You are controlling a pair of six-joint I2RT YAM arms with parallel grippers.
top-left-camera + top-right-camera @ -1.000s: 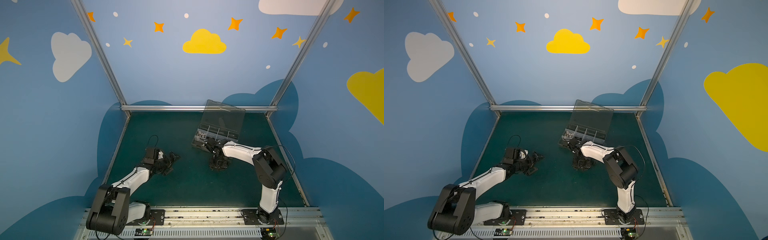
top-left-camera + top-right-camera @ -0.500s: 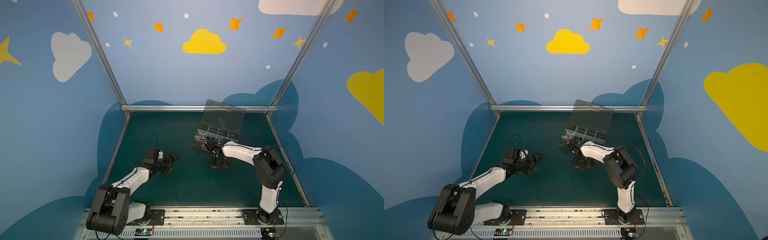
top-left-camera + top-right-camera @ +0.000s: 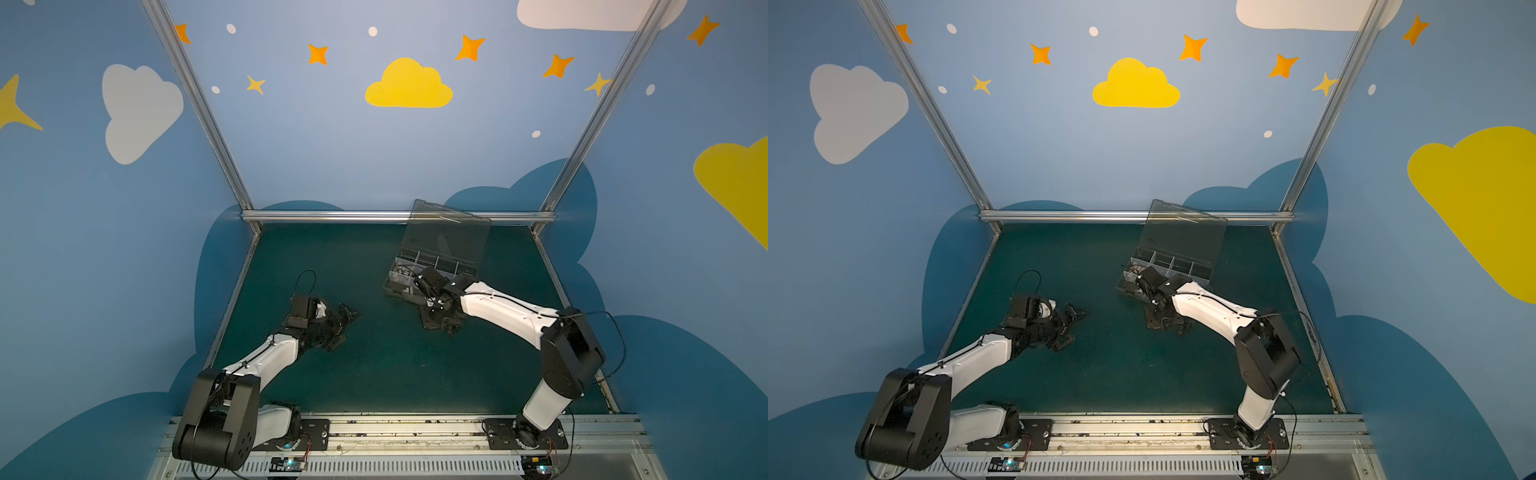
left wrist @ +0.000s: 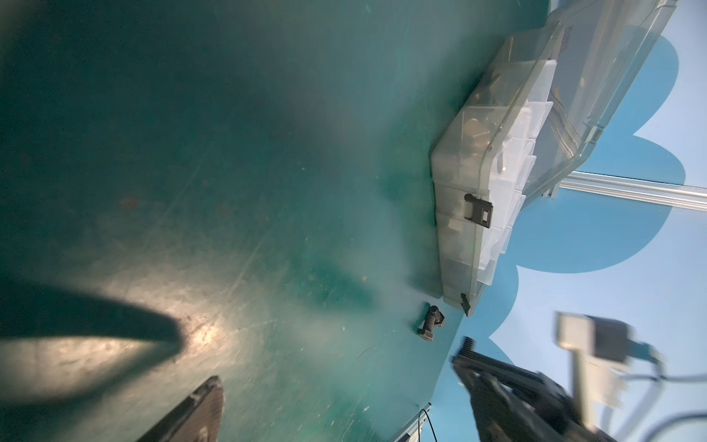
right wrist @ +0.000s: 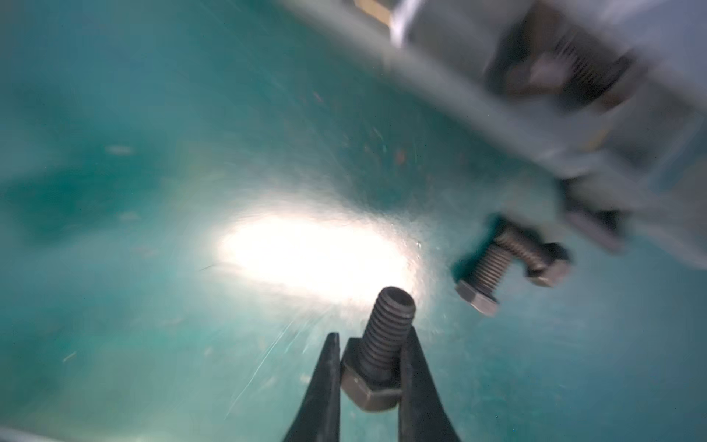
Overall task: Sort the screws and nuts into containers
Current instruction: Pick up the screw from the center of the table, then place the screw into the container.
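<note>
In both top views the right gripper sits low over the green mat, right of centre, just in front of the near corner of the organizer box. The box's lid stands open. The left gripper, left of centre, hovers well apart from the box with its jaws spread wide. Set against the top views of a second ago, the left arm has not visibly shifted, but the right arm's elbow has swung out to the right.

In the left wrist view the left gripper's two fingers stand at the bottom edge with nothing between them. The box fills the upper right, its black latch facing the camera. The loose bolts lie just beside its lower corner.

The right wrist view shows the change. The jaws have closed on a dark hex-head bolt at bottom centre, pinching it by the head. The loose bolts lie crossed at right centre, close to the blurred box wall at upper right. The smeared background suggests the wrist is moving. I judge the pick made. The carry to a compartment comes next, and two bolts remain on the mat.
</note>
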